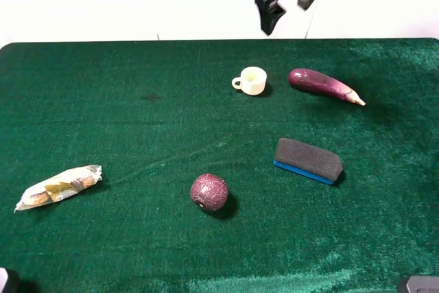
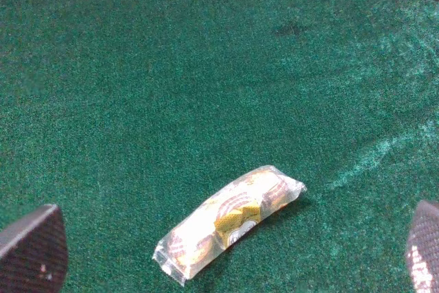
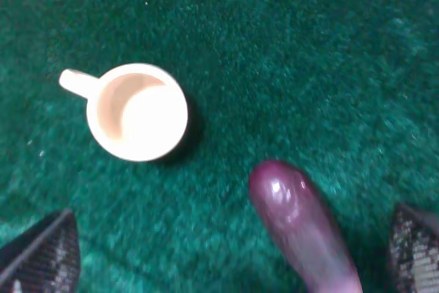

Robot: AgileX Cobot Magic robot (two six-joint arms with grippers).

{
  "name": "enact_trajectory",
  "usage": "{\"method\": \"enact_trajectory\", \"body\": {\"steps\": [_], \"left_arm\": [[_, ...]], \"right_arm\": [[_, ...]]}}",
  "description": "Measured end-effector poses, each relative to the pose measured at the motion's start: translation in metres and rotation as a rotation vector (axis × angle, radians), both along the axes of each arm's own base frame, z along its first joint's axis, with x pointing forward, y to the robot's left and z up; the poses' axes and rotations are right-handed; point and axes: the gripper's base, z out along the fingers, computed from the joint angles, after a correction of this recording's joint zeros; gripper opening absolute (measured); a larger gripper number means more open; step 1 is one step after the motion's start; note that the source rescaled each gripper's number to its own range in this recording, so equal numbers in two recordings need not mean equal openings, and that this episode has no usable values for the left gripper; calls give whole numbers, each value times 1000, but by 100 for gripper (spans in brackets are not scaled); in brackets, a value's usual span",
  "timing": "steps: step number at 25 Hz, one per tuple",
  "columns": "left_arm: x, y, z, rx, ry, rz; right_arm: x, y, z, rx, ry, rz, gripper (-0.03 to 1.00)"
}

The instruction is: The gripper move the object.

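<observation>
While the right gripper (image 1: 287, 6) hangs high above the far edge of the green cloth table (image 1: 103, 101), its two black fingers (image 1: 269, 13) stand spread with nothing between them, and the right wrist view shows the same thing: the fingertips sit wide apart at the frame's corners (image 3: 226, 255), clear of everything below. The cream-yellow cup (image 1: 252, 80) stands upright on the cloth in the far middle of the table, its small handle pointing toward the left side of the exterior view, its mouth open upward and its inside bare (image 3: 138, 112). Just beside it, to the right and not touching, lies the purple eggplant (image 1: 322, 85), its rounded dark end (image 3: 298, 221) nearest the cup. Nearer the camera, the black-and-blue eraser (image 1: 308, 160) lies right of centre, and the maroon patterned ball (image 1: 209, 192) rests well apart from the cup. Far to the left lies a clear snack packet (image 1: 59, 186), which the left wrist view looks down on (image 2: 230, 221); the left gripper (image 2: 226, 255) has its jaws spread wide, holding nothing
</observation>
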Motion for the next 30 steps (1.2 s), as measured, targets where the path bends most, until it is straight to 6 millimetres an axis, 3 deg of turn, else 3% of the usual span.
{"method": "enact_trajectory", "body": {"steps": [6, 13, 24, 30], "left_arm": [[0, 0, 0, 0, 0, 0], [0, 0, 0, 0, 0, 0], [0, 0, 0, 0, 0, 0], [0, 0, 0, 1, 0, 0]], "right_arm": [[-65, -31, 43, 48, -62, -43, 100], [-155, -76, 55, 98, -137, -125, 100], [-300, -145, 46, 262, -303, -241, 100], [-356, -170, 23, 349, -395, -249, 100]]}}
